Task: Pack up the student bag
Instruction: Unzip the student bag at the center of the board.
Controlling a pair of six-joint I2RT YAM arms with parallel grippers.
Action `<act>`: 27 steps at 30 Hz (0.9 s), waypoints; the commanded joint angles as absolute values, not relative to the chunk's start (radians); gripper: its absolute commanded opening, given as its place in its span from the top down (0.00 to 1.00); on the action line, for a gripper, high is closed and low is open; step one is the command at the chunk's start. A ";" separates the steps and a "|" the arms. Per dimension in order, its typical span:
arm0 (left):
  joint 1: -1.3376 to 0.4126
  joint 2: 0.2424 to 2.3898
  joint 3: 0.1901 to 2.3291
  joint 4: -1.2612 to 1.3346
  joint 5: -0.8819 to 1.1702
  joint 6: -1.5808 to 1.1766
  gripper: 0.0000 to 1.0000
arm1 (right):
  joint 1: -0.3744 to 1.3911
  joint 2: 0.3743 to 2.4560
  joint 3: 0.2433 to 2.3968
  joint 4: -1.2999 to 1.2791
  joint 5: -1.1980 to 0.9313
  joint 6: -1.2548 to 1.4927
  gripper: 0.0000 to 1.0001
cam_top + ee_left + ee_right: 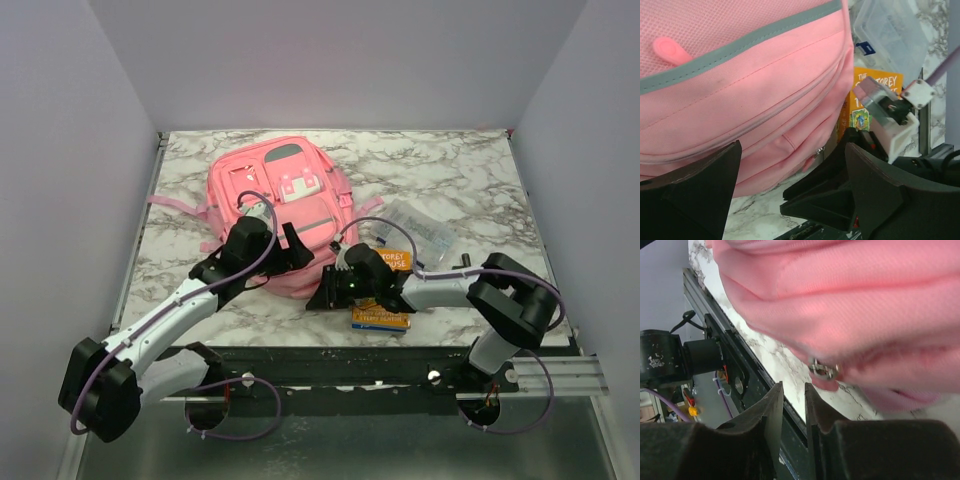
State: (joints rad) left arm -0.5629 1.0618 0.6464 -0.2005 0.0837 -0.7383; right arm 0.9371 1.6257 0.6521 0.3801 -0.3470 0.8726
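R gripper (792, 390), jaws a slit apart & empty, may miss zip pull (824, 371) if student bag (280, 200) slides; L gripper (792, 150) gapes wide, empty.

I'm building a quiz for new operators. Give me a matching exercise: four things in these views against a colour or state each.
1 student bag
2 far book
3 clear plastic case
4 left gripper

A wide open
B orange cover
C pink
D transparent

Pairs: 1-C, 2-B, 3-D, 4-A
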 commanded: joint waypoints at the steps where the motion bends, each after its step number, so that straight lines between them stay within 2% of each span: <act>1: -0.557 1.011 0.695 -0.228 0.131 -0.682 0.13 | 0.957 1.673 0.718 0.360 -0.372 0.882 0.70; 4: -0.557 0.958 0.683 -0.243 0.147 -0.674 0.10 | 0.959 1.626 0.711 0.318 -0.333 0.871 0.58; 7: -0.554 0.869 0.635 -0.263 0.115 -0.699 0.06 | 0.957 1.547 0.765 0.128 -0.246 0.853 0.45; 8: -0.552 0.845 0.631 -0.287 0.114 -0.700 0.06 | 0.958 1.524 0.791 0.061 -0.207 0.850 0.36; 9: -0.551 0.818 0.630 -0.310 0.112 -0.697 0.06 | 0.958 1.495 0.809 0.012 -0.179 0.849 0.31; 10: -0.551 0.792 0.627 -0.335 0.112 -0.691 0.06 | 0.956 1.470 0.814 -0.011 -0.154 0.850 0.29; 16: -0.548 0.606 0.574 -0.454 0.093 -0.734 0.02 | 0.902 1.367 0.797 -0.076 -0.046 0.925 0.20; 23: -0.547 0.519 0.498 -0.451 0.192 -0.834 0.02 | 0.742 1.437 0.760 0.028 -0.156 1.042 0.15; 25: -0.548 0.546 0.482 -0.415 0.240 -0.846 0.04 | 0.721 1.466 0.769 0.065 -0.166 1.049 0.15; 27: -0.549 0.581 0.461 -0.350 0.297 -0.845 0.11 | 0.713 1.499 0.802 0.066 -0.182 1.032 0.16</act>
State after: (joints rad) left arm -0.5514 0.5262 0.5034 -0.4282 0.1619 -0.8036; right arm 0.7242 1.4467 0.7769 0.0177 -0.1398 1.0069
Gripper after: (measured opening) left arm 0.963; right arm 0.848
